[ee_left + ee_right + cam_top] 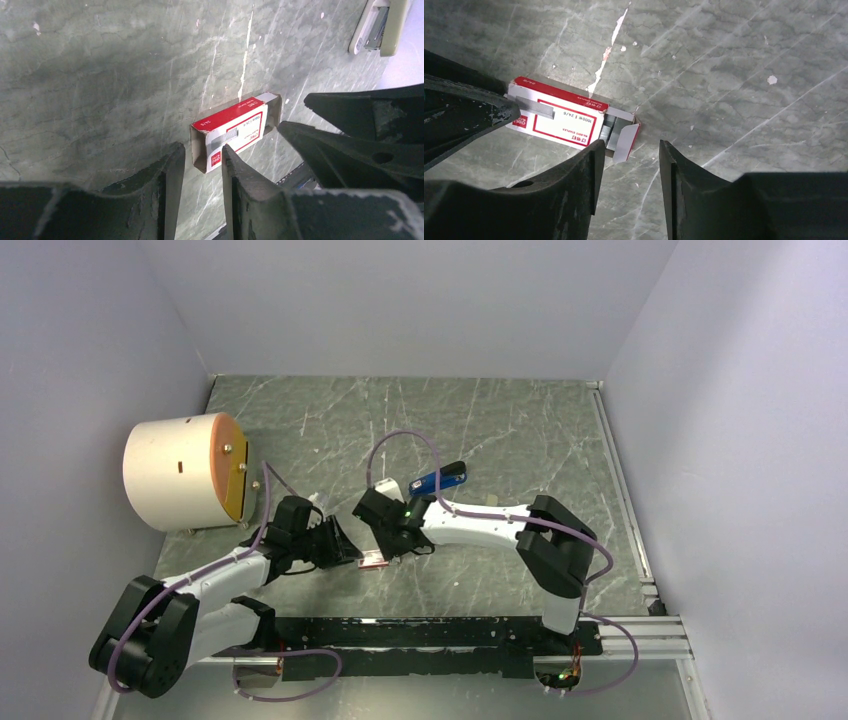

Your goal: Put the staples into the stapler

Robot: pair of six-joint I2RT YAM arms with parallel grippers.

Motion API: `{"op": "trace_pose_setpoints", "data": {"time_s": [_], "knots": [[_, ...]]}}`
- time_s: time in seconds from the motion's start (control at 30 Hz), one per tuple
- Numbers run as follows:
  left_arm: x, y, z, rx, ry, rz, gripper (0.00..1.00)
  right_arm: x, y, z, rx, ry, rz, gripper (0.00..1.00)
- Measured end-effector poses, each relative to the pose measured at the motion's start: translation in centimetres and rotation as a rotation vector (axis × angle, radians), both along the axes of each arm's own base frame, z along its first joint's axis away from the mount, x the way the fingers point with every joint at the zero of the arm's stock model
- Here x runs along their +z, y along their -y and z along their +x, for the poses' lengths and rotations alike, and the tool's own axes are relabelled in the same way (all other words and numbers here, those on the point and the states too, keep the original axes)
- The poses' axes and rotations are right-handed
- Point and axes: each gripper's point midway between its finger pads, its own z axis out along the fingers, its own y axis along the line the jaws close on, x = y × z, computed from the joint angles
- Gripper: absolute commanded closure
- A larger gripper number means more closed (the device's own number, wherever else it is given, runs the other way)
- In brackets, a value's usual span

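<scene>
- Pale cream cylinder w/ orange end face [175,472] lies on its side, upper left of top view, on the green marbled tabletop [520,430].
- Left arm [215,585] reaches from the lower left corner towards frame centre.
- Left gripper [202,167]: fingers parted by a narrow gap, nothing clamped. The tips sit just at the near open end of the small red cardboard box w/ white label [232,117].
- Box lies flat on the table at centre of top view, between the two grippers, open at both ends.
- Staples, a grey ribbed metal strip [536,106], show on the box's white label near its left end in right wrist view, up against a left finger tip; can't tell if touching. More grey strips show inside the other end, by the open flap.
- Right gripper [626,155]: fingers apart, bare table in the gap, holding nothing. Box's flap end lies just ahead of its left finger.
- Slim blue stapler w/ black tip [438,480] lies on the table just above centre in top view, beside the right arm's wrist, apart from the box.
- Pale beige bar [377,25] sits at upper right of left wrist view, partly cut off.
- Right arm [500,525], white w/ black joints, comes in from lower right.
</scene>
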Motion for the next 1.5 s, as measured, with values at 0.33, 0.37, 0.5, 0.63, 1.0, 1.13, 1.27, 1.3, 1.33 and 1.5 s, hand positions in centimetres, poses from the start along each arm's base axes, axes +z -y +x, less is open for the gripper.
{"op": "trace_pose_setpoints", "data": {"time_s": [0.33,0.37,0.5,0.63,1.0,1.13,1.27,1.3,1.33,1.5], "knots": [[0.2,0.2,0.1,-0.004,0.009,-0.011,0.67,-0.6,-0.2,-0.4,0.014,-0.024,-0.002,0.57],[0.2,0.2,0.2,-0.003,0.008,-0.013,0.67,-0.9,-0.1,-0.4,0.013,-0.027,-0.009,0.58],[0.3,0.3,0.1,-0.004,0.009,-0.016,0.71,-1.9,0.2,-0.5,0.011,-0.041,-0.036,0.69],[0.3,0.3,0.1,-0.007,0.009,-0.02,0.74,-2.0,0.3,-0.5,0.005,-0.041,-0.043,0.76],[0.5,0.6,0.1,-0.014,0.012,-0.036,0.73,-2.0,0.5,-0.5,-0.008,-0.04,-0.046,0.92],[0.5,0.9,-0.2,-0.022,0.0,-0.06,0.75,-2.1,0.6,-0.6,-0.01,-0.041,-0.047,0.97],[-0.3,0.9,-0.9,-0.026,-0.035,-0.07,0.8,-2.3,0.8,-0.7,-0.017,-0.045,-0.049,0.99],[-0.4,0.9,-1.0,-0.025,-0.041,-0.07,0.82,-2.4,0.8,-0.7,-0.018,-0.045,-0.048,0.99],[-0.4,0.9,-1.0,-0.025,-0.043,-0.073,0.82,-2.4,0.8,-0.6,-0.021,-0.045,-0.046,1.0],[-0.2,1.0,-0.9,-0.027,-0.029,-0.076,0.88,-2.4,1.0,-0.4,-0.034,-0.044,-0.036,1.0]]}}
